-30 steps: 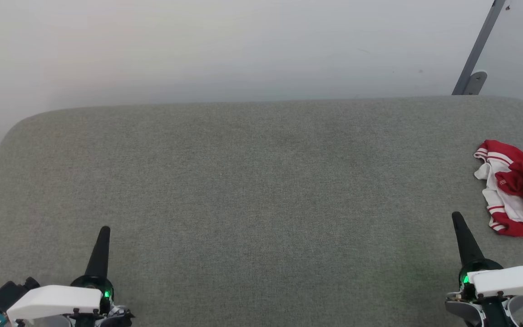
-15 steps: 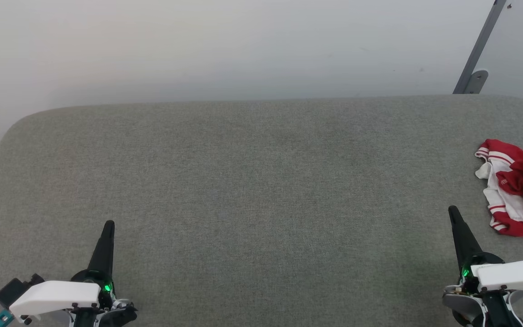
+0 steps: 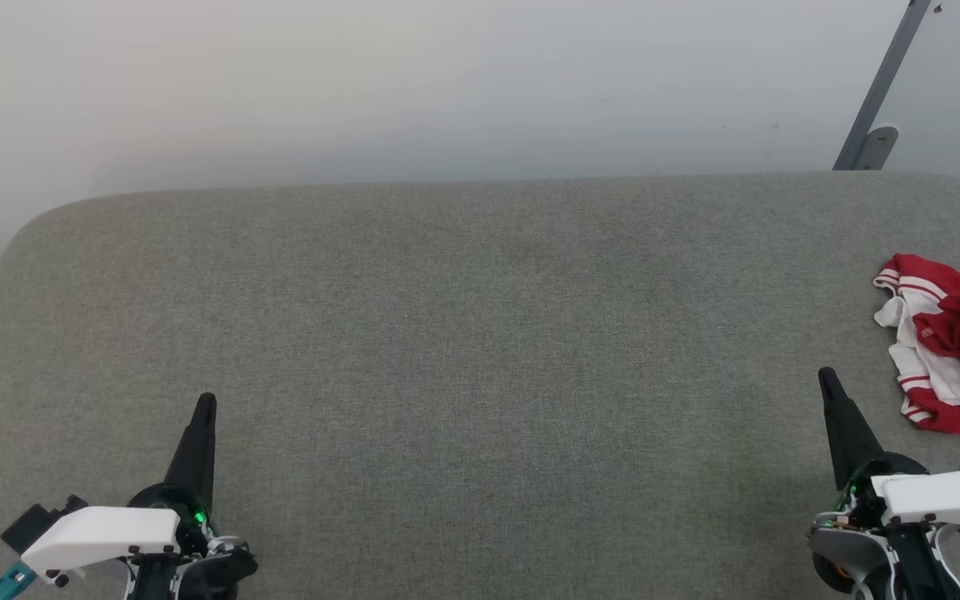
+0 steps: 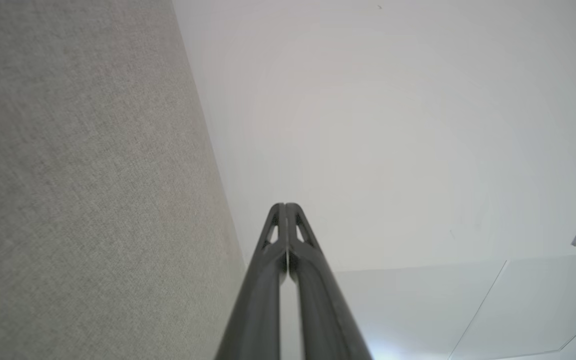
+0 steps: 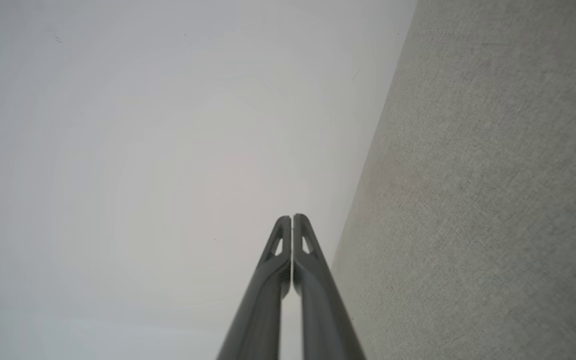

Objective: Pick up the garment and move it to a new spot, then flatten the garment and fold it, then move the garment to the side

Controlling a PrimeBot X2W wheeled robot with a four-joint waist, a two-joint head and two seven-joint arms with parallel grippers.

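Observation:
The garment point(image 3: 951, 346), red with white parts and striped trim, lies crumpled at the right edge of the grey fabric surface point(image 3: 480, 333), partly cut off by the picture's edge. My right gripper point(image 3: 826, 379) is shut and empty at the lower right, its tip a short way left of and below the garment, not touching it. At the lower left my left gripper point(image 3: 207, 402) is shut and empty, far from the garment. In the wrist views the left gripper point(image 4: 285, 205) and right gripper point(image 5: 292, 217) show their fingers pressed together above the grey surface.
A pale wall point(image 3: 447, 83) rises behind the surface's far edge. A grey metal bar with a bracket point(image 3: 876, 108) leans at the upper right. The surface's rounded left corner point(image 3: 22, 242) drops off to the floor.
Both grippers have crept a little forward, up the head view. The garment lies as it did.

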